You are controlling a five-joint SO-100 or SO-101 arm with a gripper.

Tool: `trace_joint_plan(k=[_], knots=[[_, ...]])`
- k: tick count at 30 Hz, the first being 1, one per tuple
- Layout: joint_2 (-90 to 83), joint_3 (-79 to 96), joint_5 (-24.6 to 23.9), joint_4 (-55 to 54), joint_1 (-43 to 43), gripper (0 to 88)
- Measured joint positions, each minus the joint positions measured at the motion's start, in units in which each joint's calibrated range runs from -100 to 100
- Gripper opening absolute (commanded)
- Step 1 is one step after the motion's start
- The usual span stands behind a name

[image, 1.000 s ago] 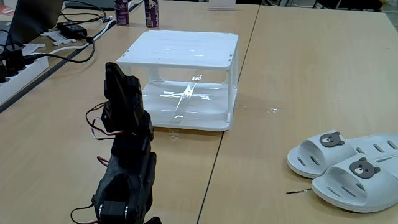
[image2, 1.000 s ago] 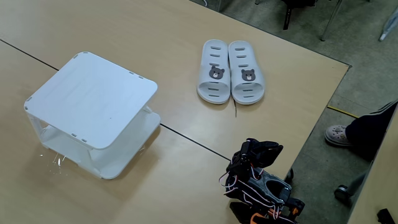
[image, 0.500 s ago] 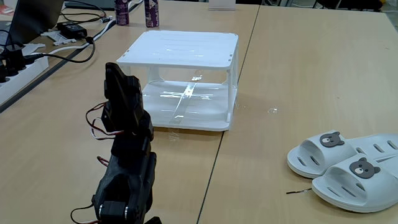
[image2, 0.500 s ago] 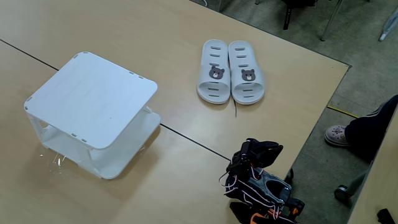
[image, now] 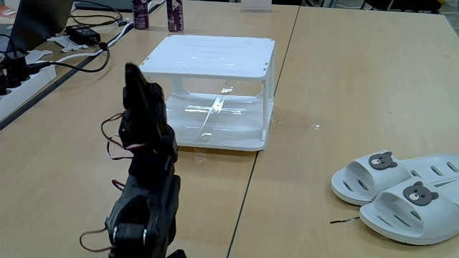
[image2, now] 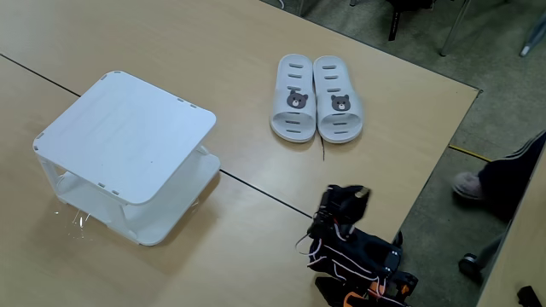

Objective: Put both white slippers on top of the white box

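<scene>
The black gripper, jaws shut on nothing, sits well short of the two off-white rubber slippers with bear badges. It should reach out, open wide, and pinch one strap. The glossy white plastic box stands off to the side, top bare.

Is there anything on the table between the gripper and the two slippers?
Almost nothing: in a fixed view, bare table lies between the gripper and the slippers, except a thin dark wire beside them.

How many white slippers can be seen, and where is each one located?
2. In a fixed view from above, the left slipper and the right slipper lie side by side, touching, on the table, apart from the white box.
</scene>
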Motion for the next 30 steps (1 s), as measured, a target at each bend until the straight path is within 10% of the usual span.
trace_joint_plan(k=[10, 30], knots=[[42.47, -0.81, 0.0, 0.69, 0.3, 0.8], [111.18, -4.58, 0.0, 0.77, 27.27, 5.6]])
